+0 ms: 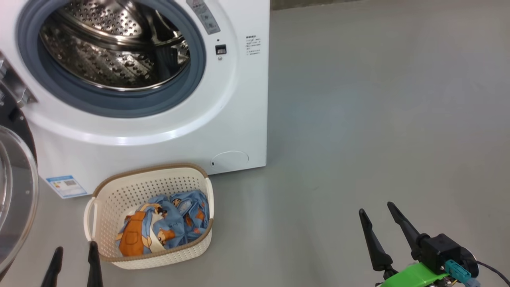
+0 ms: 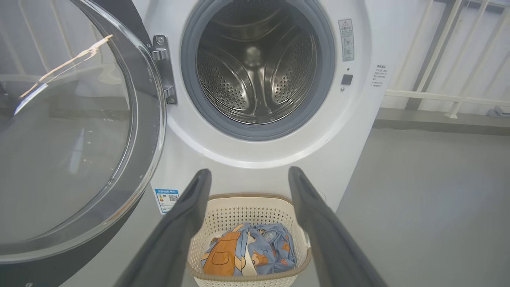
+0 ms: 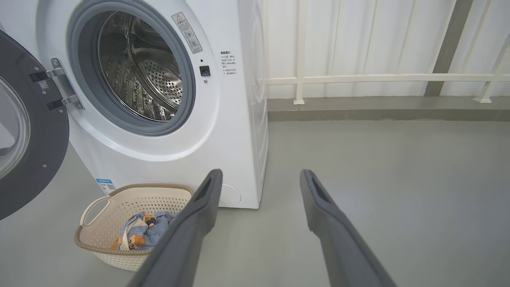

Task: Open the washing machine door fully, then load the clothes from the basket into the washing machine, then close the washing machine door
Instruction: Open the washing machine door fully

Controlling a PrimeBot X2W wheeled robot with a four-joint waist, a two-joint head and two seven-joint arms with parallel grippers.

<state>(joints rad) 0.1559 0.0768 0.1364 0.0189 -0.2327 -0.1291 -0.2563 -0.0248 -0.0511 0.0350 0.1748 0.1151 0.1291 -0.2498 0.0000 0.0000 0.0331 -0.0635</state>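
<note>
The white washing machine (image 1: 235,99) stands with its steel drum (image 1: 115,44) exposed. Its door (image 2: 75,131), black-rimmed with a clear glass bowl, is swung wide to the left on its hinge (image 2: 163,67). On the floor in front sits the cream basket (image 1: 119,191) holding the clothes (image 1: 163,227), a blue bundle with an orange patch. My left gripper (image 1: 75,251) is open just left of the basket's near corner, and in its wrist view (image 2: 247,175) the basket (image 2: 239,207) lies between the fingers. My right gripper (image 1: 376,211) hovers open over bare floor, well right of the basket.
Grey floor (image 1: 378,99) stretches to the right of the machine. A white railing (image 3: 378,77) and a low kerb run along the wall behind. The open door (image 1: 16,187) reaches out beside my left arm. A blue label (image 1: 65,185) is stuck low on the machine's front.
</note>
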